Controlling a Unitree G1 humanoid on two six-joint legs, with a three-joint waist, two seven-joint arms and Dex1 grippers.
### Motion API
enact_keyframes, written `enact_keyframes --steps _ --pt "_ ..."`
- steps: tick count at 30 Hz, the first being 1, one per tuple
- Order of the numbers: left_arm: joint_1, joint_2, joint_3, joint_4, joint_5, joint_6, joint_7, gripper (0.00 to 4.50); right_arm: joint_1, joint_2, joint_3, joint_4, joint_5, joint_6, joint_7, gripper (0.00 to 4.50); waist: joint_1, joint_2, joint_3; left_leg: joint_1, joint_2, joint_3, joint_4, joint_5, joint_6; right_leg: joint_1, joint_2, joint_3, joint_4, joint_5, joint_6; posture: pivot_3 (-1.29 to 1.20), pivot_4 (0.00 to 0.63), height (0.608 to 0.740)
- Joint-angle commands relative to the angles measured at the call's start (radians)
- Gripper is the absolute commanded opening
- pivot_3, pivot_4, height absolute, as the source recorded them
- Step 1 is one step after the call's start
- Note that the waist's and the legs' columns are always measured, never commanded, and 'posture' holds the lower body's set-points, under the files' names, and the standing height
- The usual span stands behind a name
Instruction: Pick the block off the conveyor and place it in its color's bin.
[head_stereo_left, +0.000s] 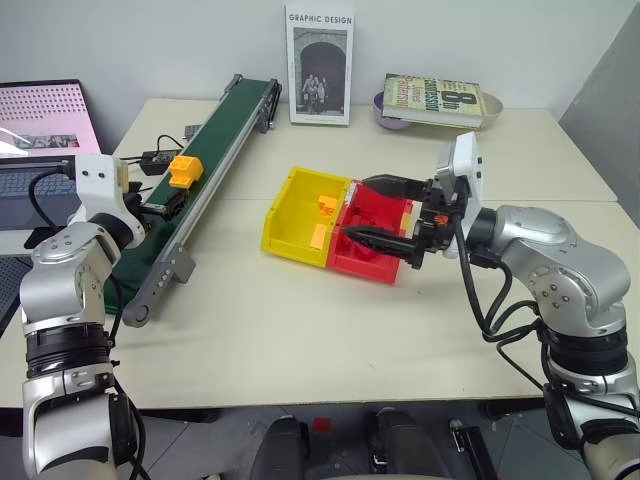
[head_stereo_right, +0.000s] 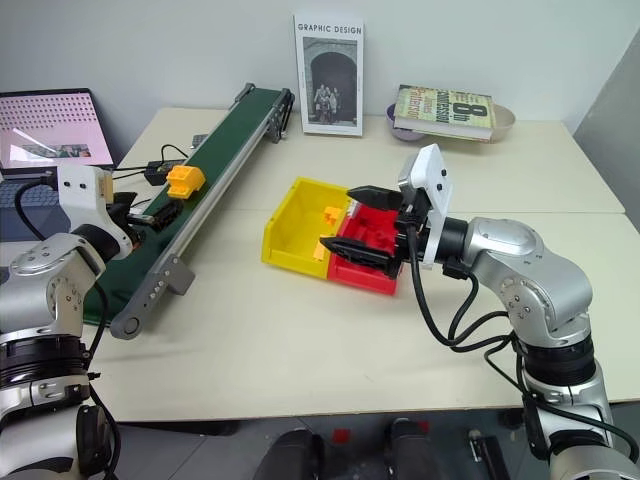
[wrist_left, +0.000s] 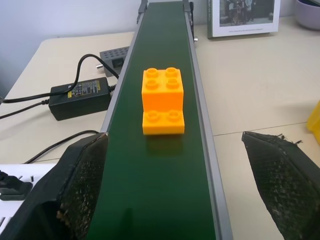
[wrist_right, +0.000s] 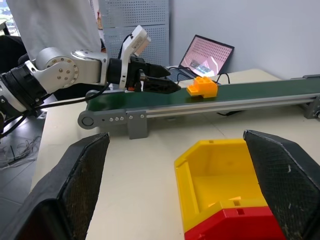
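The orange-yellow block (head_stereo_left: 185, 168) sits on the dark green conveyor (head_stereo_left: 222, 135), about midway along the belt. My left gripper (head_stereo_left: 166, 206) is open and level over the belt, a short way short of the block (wrist_left: 162, 100), with nothing between its fingers (wrist_left: 82, 180). The yellow bin (head_stereo_left: 285, 225) stands at the table's middle, joined to a red one (head_stereo_left: 357, 265), and holds small orange bricks (head_stereo_left: 326, 205). Hovering over the red tray, my right gripper (head_stereo_left: 377, 212) is open, empty and points toward the conveyor.
A laptop (head_stereo_left: 40, 120) stands at the far left. A black power adapter (wrist_left: 80, 97) with cables lies beside the belt. At the back are an upright book (head_stereo_left: 319, 62) and a bowl under a book (head_stereo_left: 435, 100). A person (wrist_right: 55, 25) stands off to my left.
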Motion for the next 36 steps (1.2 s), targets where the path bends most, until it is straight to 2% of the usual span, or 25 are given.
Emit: enact_keyframes --steps 1,7,10,15,22,27,32,33,36 --pt "-0.026 0.027 0.014 0.009 0.015 -0.018 0.018 4.46 -0.017 -0.019 -0.019 -0.034 0.022 0.004 0.003 4.5 0.0 0.0 0.0 0.0 0.0 0.0 0.0 0.0 0.0 0.0 0.0 0.0 0.0 0.0 0.0 0.0 0.15 0.74" --pt "-0.03 0.023 0.009 0.05 0.019 -0.012 0.014 4.46 -0.005 -0.01 -0.01 -0.057 0.031 0.009 -0.015 4.5 0.0 0.0 0.0 0.0 0.0 0.0 0.0 0.0 0.0 0.0 0.0 0.0 0.0 0.0 0.0 0.0 0.15 0.74" --pt "0.003 0.029 0.007 -0.005 -0.008 0.035 -0.025 4.04 -0.012 0.002 -0.005 -0.06 0.038 0.014 -0.017 4.5 0.0 0.0 0.0 0.0 0.0 0.0 0.0 0.0 0.0 0.0 0.0 0.0 0.0 0.0 0.0 0.0 0.15 0.74" --pt "0.042 0.042 0.036 -0.057 -0.016 0.069 -0.02 2.93 -0.031 0.014 -0.002 -0.046 0.035 0.009 -0.019 4.5 -0.001 0.0 0.0 0.0 0.0 0.0 0.0 0.0 0.0 0.0 0.0 0.0 0.0 0.0 0.0 0.0 0.15 0.74" --pt "0.116 0.071 0.085 -0.188 -0.033 0.156 0.003 1.64 -0.056 0.014 -0.002 -0.008 0.025 -0.004 0.001 4.5 -0.001 0.0 0.0 0.0 0.001 0.0 0.0 0.0 0.0 0.0 -0.001 0.0 0.0 0.0 0.0 0.0 0.15 0.74" --pt "0.139 0.071 0.113 -0.281 -0.052 0.219 0.024 1.54 -0.059 0.016 -0.002 0.005 0.02 -0.006 0.001 4.5 -0.001 0.0 0.0 0.0 0.001 0.0 0.0 0.0 0.0 0.0 -0.001 0.0 0.0 0.0 0.0 0.0 0.15 0.74" --pt "0.077 0.053 0.1 -0.328 -0.095 0.255 0.019 1.54 -0.035 0.009 -0.007 -0.034 0.026 0.01 -0.02 4.5 0.002 0.0 0.0 0.0 0.0 0.0 0.0 0.0 0.0 0.0 -0.001 0.0 0.0 0.0 0.0 0.0 0.15 0.74" --pt "0.056 0.047 0.091 -0.334 -0.112 0.269 0.011 1.54 -0.028 0.006 -0.01 -0.045 0.026 0.014 -0.029 4.5 0.003 0.0 0.0 0.0 0.0 0.0 0.0 0.0 0.0 0.0 -0.001 0.0 0.0 0.0 0.0 0.0 0.15 0.74" --pt "-0.043 0.015 -0.037 -0.36 -0.148 0.283 -0.067 1.54 0.025 -0.042 -0.046 -0.106 0.009 0.04 -0.074 4.5 0.011 0.0 0.0 0.0 0.0 0.0 0.0 0.0 0.0 0.0 -0.001 0.0 0.0 0.0 0.0 0.0 0.15 0.74"
